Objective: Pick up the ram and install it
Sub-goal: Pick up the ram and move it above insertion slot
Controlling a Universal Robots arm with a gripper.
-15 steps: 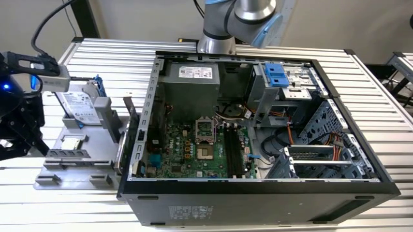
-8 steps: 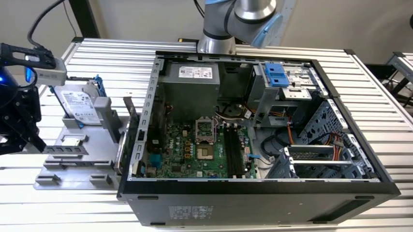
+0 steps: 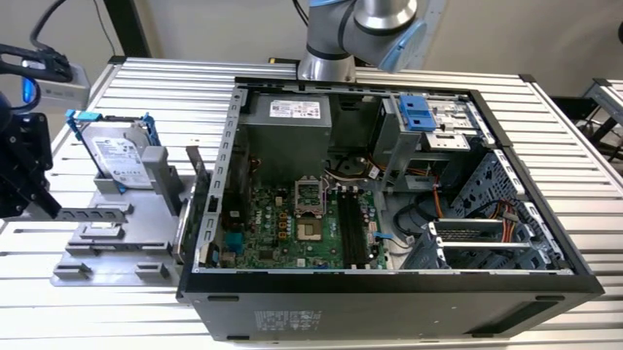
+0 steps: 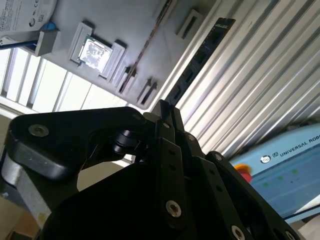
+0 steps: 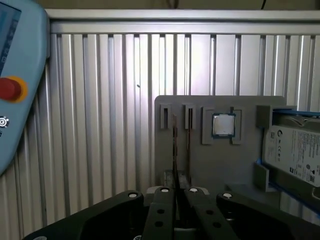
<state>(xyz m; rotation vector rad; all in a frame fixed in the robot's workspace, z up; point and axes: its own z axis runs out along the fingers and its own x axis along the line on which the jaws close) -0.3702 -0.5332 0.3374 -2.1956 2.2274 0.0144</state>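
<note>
Fingers [image 5: 162, 210] of the gripper [image 5: 176, 192] read narrow, pinched on the ram [image 4: 200, 52]; I see it edge-on between them in the first wrist view, projecting past the tips. Beyond the tips: grey fixture [image 5: 200, 165] carrying a processor chip [image 5: 223, 125], with a hard drive [image 5: 295, 150] beside it.

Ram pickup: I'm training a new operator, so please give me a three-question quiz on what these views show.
1. True or false: the gripper is shut on the ram.
2. What lies in the square pocket of the tray? A) a processor chip B) a fan C) a screw
3. Fill in: the rails on the hard drive are ___.
Key: 1 true; 2 A; 3 blue.
</note>
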